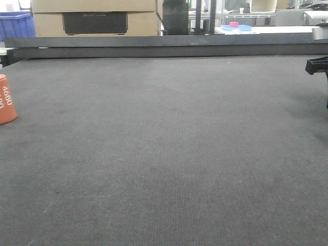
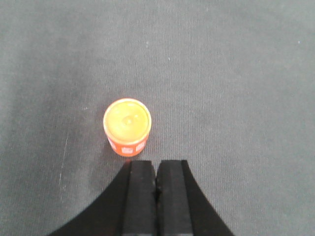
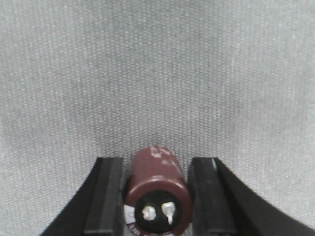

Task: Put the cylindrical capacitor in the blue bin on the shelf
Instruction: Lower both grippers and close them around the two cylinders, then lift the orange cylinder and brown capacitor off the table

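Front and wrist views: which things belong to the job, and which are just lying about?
Job: capacitor, in right gripper; blue crate, maybe the bin.
Lying about: orange cylinder, cardboard box, pink item.

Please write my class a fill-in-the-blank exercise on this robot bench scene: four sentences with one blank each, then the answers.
1. The orange cylinder stands ____ on the mat.
2. Its white numerals read ____.
3. The left gripper has its jaws ____, with nothing between them.
4. The capacitor between the jaws of the right gripper shows ____ metal terminals.

Answers: upright; 4680; shut; two.
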Tool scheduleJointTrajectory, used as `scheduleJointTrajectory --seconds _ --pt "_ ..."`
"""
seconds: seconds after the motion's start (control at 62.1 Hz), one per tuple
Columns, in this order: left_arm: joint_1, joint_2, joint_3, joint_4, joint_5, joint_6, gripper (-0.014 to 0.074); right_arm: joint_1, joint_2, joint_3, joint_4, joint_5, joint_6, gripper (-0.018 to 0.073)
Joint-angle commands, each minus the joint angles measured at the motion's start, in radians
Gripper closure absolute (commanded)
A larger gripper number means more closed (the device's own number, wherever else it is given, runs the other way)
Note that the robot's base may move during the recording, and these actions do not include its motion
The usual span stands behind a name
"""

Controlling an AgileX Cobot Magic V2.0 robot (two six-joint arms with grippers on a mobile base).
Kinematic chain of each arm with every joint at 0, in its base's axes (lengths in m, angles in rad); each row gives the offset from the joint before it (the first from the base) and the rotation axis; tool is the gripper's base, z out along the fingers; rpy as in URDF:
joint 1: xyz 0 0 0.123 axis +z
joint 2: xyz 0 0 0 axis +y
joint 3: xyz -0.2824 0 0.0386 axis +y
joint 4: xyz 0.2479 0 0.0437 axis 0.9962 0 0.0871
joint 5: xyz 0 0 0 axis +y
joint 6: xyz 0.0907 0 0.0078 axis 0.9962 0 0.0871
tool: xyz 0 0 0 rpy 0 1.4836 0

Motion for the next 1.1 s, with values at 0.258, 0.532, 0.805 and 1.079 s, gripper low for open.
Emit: scheduleJointTrajectory --seconds 0.258,0.532,0.805,1.079 --pt "0.003 -0.002 -0.009 0.044 -0.095 -0.007 0.0327 -0.007 -0.002 -0.010 0.002 0.019 -0.002 0.0721" --pt "0.003 0.092 -0.014 0.066 -0.133 -0.007 0.0004 -0.007 -0.002 -0.010 0.048 0.033 -0.002 0.0721" --pt "0.003 0.294 -0.184 0.071 0.019 -0.007 0.0049 -0.007 -0.002 -0.010 0.063 0.052 -0.002 0.0721" --pt "0.003 0.481 -0.352 0.155 0.240 -0.007 0.0049 -0.007 -0.002 -0.010 0.063 0.065 -0.002 0.0721"
